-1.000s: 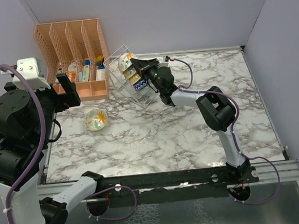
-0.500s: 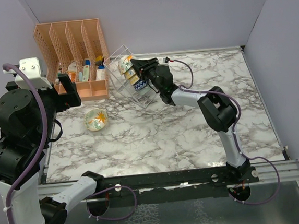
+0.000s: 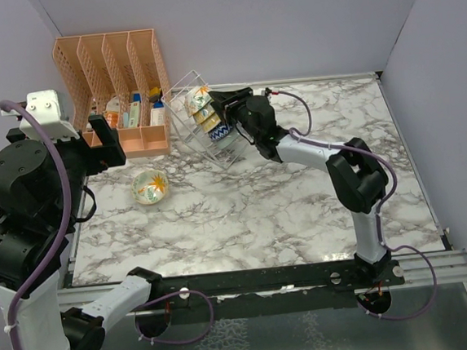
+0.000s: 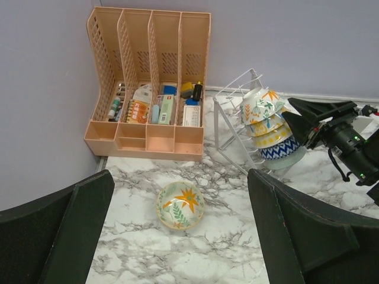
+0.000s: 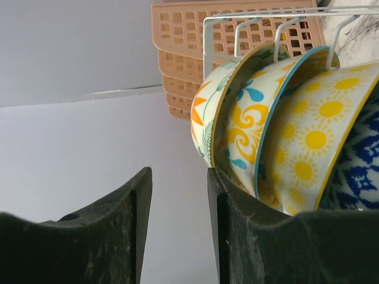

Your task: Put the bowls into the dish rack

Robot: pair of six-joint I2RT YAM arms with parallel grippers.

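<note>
The wire dish rack (image 3: pixel 186 123) stands tilted at the back and holds several bowls on edge. The right wrist view shows an orange-and-green floral bowl (image 5: pixel 216 106), a yellow swirl bowl (image 5: pixel 254 124), a yellow sun bowl (image 5: pixel 308 142) and a blue bowl (image 5: pixel 361 171). One cream bowl with an orange star (image 3: pixel 150 186) sits alone on the marble; it also shows in the left wrist view (image 4: pixel 180 205). My right gripper (image 3: pixel 221 110) (image 5: pixel 177 174) is open and empty, with one finger (image 5: pixel 237 236) right beside the floral bowl's rim. My left gripper (image 3: pixel 104 149) (image 4: pixel 180 177) is wide open, high above the lone bowl.
An orange slotted file organizer (image 3: pixel 115 79) with small bottles and boxes stands in the back left corner, just left of the rack. Grey walls close the left, back and right. The marble table (image 3: pixel 302 210) stretches to the right and front of the rack.
My right arm's elbow has swung to the right and the wrist has drawn slightly back from the rack. The lone bowl and my left arm have barely moved.
</note>
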